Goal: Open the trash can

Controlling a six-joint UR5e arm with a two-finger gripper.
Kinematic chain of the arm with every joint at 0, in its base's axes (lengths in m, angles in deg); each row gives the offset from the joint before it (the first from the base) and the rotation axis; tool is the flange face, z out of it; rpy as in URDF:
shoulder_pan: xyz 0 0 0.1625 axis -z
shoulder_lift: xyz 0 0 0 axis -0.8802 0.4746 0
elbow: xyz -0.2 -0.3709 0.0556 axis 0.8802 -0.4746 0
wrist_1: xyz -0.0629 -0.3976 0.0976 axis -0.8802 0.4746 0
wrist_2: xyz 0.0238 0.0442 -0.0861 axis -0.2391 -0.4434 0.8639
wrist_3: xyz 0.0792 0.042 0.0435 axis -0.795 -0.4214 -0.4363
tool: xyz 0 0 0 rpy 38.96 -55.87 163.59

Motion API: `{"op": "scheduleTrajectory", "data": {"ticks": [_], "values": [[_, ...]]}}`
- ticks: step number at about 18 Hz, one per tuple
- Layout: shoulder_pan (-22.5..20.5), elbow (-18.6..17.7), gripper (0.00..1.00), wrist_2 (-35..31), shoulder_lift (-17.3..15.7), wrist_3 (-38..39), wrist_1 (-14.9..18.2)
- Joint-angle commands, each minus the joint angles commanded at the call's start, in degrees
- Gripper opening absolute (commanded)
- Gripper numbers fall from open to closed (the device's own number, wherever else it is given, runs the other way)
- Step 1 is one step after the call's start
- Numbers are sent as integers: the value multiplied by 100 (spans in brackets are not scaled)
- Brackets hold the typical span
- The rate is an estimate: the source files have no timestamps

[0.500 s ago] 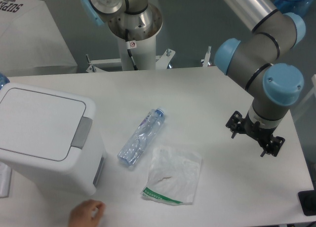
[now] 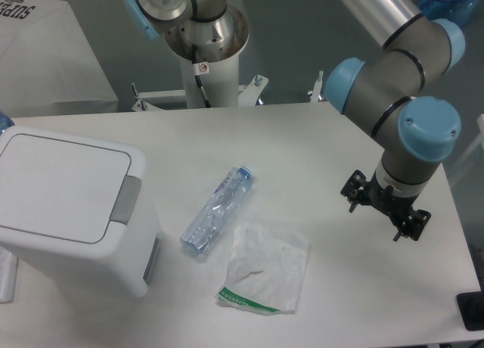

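Note:
The trash can (image 2: 68,212) is a large white boxy bin at the left of the table. Its flat lid (image 2: 57,185) lies shut, and a grey push-button (image 2: 126,200) sits on the rim facing right. My gripper (image 2: 375,220) hangs over the right side of the table, far from the bin. Its black fingers (image 2: 352,203) point down, spread apart with nothing between them.
A crushed clear plastic bottle (image 2: 216,210) lies mid-table, and a crumpled white plastic bag (image 2: 265,268) lies just right of it towards the front. A white robot base (image 2: 206,45) stands behind the table. A dark object (image 2: 473,310) sits at the front right corner.
A person's hand at the front edge near the bin has left the view. My gripper has barely moved.

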Motion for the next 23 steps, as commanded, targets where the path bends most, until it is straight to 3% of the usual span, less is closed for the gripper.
{"op": "scheduleTrajectory", "data": {"ticks": [4, 7, 13, 16, 20, 23], "values": [[35, -237, 100, 211, -140, 26, -9], [44, -474, 100, 685, -404, 569, -35], [219, -492, 100, 1617, -694, 2220, -26], [517, -492, 100, 1802, -773, 2977, -35], [852, -483, 100, 2022, -931, 3305, -44], [958, -483, 100, 2688, -1028, 3532, -44]]}}
